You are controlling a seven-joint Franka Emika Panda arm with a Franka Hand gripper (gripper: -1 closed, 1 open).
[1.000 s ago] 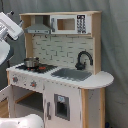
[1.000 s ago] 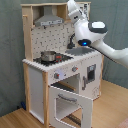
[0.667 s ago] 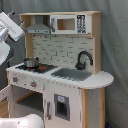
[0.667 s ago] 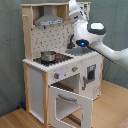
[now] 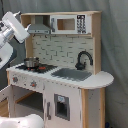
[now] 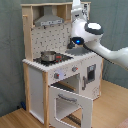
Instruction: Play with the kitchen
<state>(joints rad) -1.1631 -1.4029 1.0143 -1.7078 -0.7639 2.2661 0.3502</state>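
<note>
- In the first exterior view, the kitchen (image 5: pixel 60 70) fills the middle of the picture, its white and light-wood body running from the hood shelf on top down past the bottom edge.
- Its counter ends on the first exterior view's right in a rounded lip (image 5: pixel 102 78) that juts out past the cabinet side, with bare grey curtain (image 5: pixel 116 45) behind it.
- The grey sink (image 5: pixel 71 74) sits sunk in the counter, the black faucet (image 5: pixel 83 59) arching just behind it against the dotted backsplash (image 5: pixel 55 49).
- A small metal pot (image 5: pixel 31 62) stands on the hob (image 5: pixel 34 67), near the counter's left edge.
- Up top, the range hood (image 5: pixel 40 27) sits beside the microwave (image 5: pixel 70 24).
- The robot arm (image 5: pixel 12 32) leans in at the first exterior view's left edge, level with the hood and reaching over the kitchen's side post; the gripper cannot be made out here.
- In the second exterior view, the kitchen (image 6: pixel 55 65) is seen from its hob end, standing on a wooden floor (image 6: pixel 20 120).
- The oven door (image 6: pixel 70 97) hangs open, swung sideways and outward, its front edge reaching into the open floor before the cabinet.
- The pot (image 6: pixel 48 56) rests on the hob, with the knobs (image 6: pixel 64 73) on the panel just below.
- The arm (image 6: pixel 92 37) reaches in from the second exterior view's right, its white head above the far end of the counter near the sink.
- Whether the gripper (image 6: pixel 73 45) is open or closed cannot be told.
</note>
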